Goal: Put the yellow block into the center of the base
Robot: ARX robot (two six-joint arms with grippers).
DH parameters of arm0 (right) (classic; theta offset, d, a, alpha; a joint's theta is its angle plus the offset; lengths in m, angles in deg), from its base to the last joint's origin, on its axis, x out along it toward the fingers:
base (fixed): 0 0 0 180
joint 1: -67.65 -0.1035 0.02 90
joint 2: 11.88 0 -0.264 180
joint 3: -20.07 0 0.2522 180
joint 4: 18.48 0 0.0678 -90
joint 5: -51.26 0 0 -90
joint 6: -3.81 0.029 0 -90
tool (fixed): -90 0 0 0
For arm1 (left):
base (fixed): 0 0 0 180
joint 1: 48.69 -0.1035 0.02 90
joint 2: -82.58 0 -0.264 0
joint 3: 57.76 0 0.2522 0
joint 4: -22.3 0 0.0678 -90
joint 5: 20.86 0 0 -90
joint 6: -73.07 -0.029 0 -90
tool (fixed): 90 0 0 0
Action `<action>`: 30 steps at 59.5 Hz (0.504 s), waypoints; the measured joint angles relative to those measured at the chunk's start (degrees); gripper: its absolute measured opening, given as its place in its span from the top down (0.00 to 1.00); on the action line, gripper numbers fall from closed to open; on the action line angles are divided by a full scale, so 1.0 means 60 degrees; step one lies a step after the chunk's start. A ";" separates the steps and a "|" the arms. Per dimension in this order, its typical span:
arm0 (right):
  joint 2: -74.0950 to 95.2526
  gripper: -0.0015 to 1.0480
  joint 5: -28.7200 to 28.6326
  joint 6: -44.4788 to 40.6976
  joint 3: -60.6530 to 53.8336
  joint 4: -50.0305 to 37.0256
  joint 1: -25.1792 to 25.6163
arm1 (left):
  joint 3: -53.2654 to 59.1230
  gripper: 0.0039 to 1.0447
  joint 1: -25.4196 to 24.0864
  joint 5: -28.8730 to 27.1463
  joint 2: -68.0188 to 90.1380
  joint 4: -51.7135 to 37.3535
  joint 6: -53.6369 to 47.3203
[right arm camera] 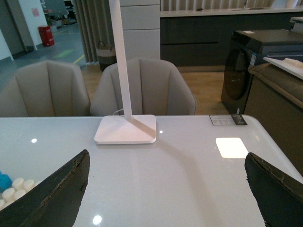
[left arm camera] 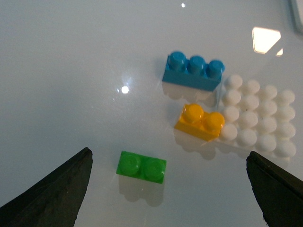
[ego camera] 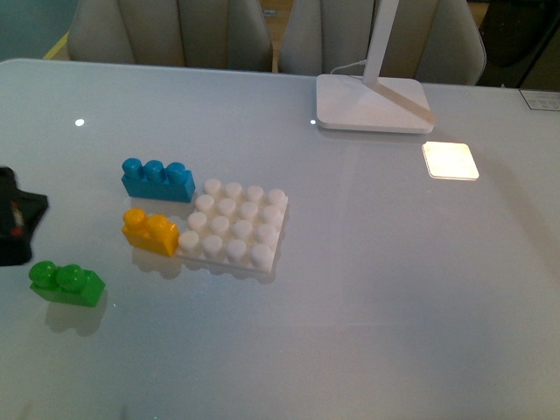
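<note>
Left gripper (left arm camera: 168,153) spread wide, yellow block (left arm camera: 200,122) two-studded, upright, touching base (left arm camera: 260,116) edge

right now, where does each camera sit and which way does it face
Front view: on the body, looking down at yellow block, base; left gripper at left edge.
Left wrist view: above the table, looking down; shares yellow block and base with front; left gripper open.
Right wrist view: low, facing lamp foot and chairs; right gripper open.

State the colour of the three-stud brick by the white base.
The three-stud brick is blue, clearest in the left wrist view.
</note>
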 joint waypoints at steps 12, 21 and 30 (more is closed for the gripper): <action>0.0000 0.08 0.0000 0.0000 0.0000 0.0000 0.0000 | -0.0747 0.07 0.0484 0.0018 0.2594 -0.0874 -0.0474; 0.0000 0.08 0.0000 0.0000 0.0000 0.0000 0.0000 | -0.1235 0.07 0.0681 0.0240 0.3483 -0.1264 -0.0667; 0.0000 0.08 0.0000 0.0000 0.0000 0.0000 0.0000 | -0.1927 0.07 0.1111 0.0514 0.4109 -0.1679 -0.0678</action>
